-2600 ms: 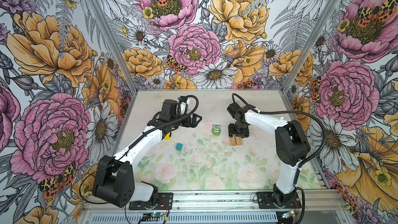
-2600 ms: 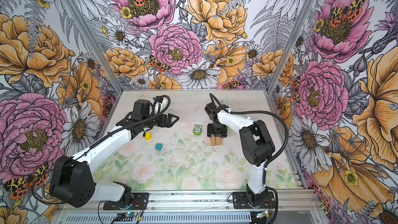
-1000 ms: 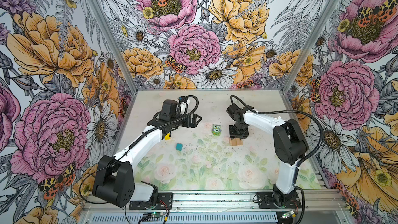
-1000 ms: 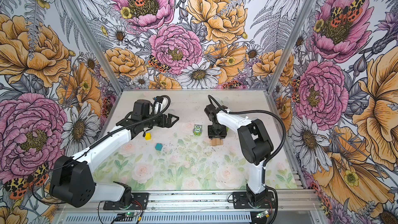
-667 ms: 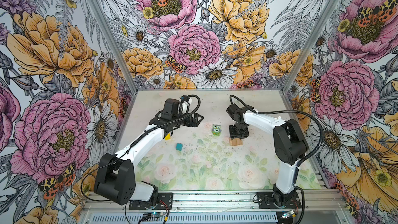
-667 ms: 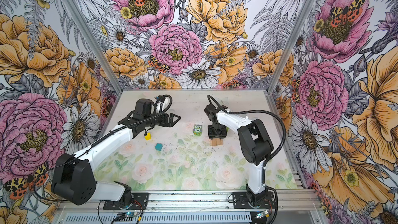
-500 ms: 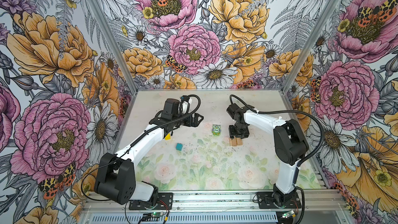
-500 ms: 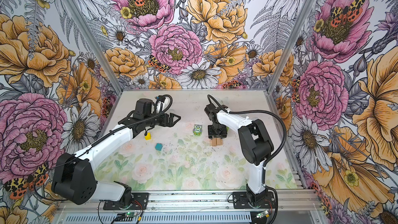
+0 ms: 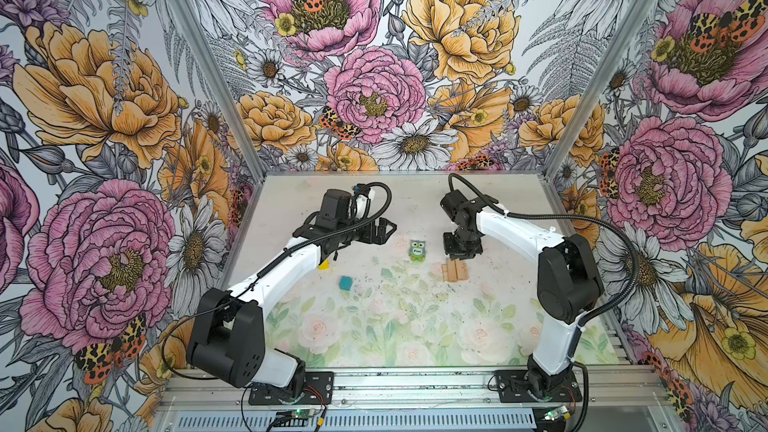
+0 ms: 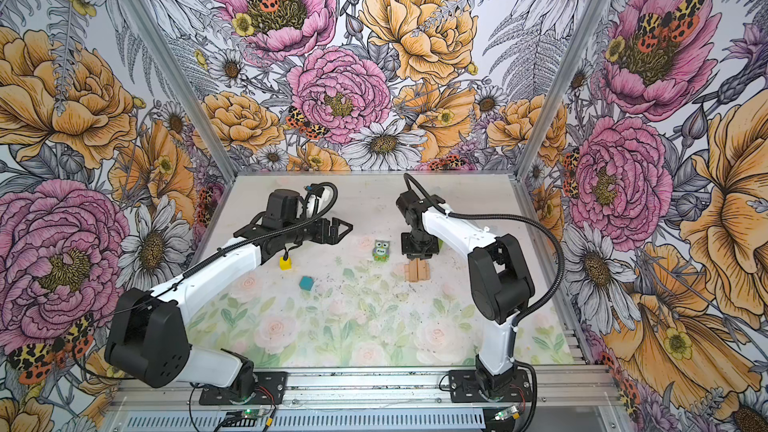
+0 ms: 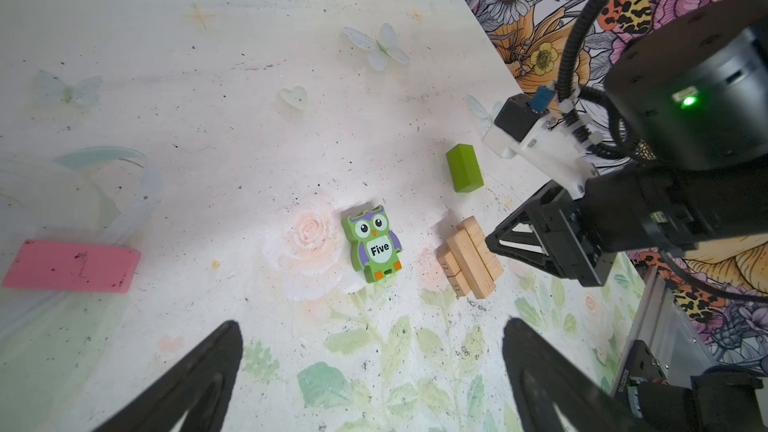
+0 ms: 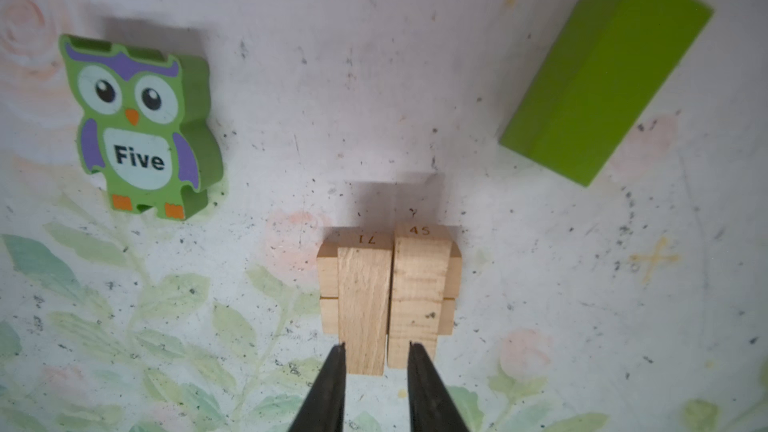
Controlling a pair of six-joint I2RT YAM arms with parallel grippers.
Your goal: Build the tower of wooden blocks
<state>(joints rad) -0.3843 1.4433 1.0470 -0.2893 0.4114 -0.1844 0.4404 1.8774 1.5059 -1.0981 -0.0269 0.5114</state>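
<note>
Nearest on the counter (image 9: 374, 326) sits the teal cube (image 9: 345, 283), alone. Just beyond it, to the right, stands the tower (image 9: 455, 272): only four tan bars, two side by side laid crosswise on two below. The right fingers (image 12: 328, 392) point down over its far end, a narrow gap apart, gripping nothing; I cannot tell whether they touch the top bars. Left of the tower the owl (image 9: 417, 250) lies face up. Further left the yellow cube (image 10: 285, 263) sits beside the left arm. The left fingers (image 11: 199, 380) hover over the counter, spread wide and empty. The lime bar (image 11: 464, 168) lies just behind the tower. The pink bar (image 11: 72, 265) lies flat, well apart from the owl.
</note>
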